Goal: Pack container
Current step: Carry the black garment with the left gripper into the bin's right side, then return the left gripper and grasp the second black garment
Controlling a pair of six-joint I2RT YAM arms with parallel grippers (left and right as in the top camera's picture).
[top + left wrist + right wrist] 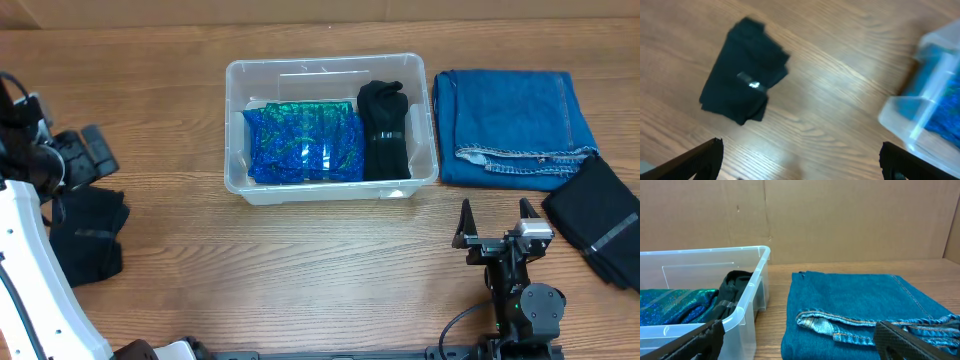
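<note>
Packing well here starts with reading the free room in the container, which sits at the middle of the bench toward its far edge. A blue-green shiny cloth fills its left and centre. A black rolled bundle stands along its right wall, so anything new will probably have to lie on top.

The folded jeans lie just beside the container's right wall. One black folded cloth lies near the jeans' front corner, and another black cloth lies well to the container's left.

The left tool is released and holds nothing, with that left-hand cloth ahead of it, so fetching it looks like the step in hand. It is best to come down over the cloth's middle, pinch through all the layers so it lifts as one fold, carry it clear of the rim, and lay it flat.

The right tool is also spread and empty, near the bench's front and facing the jeans.
</note>
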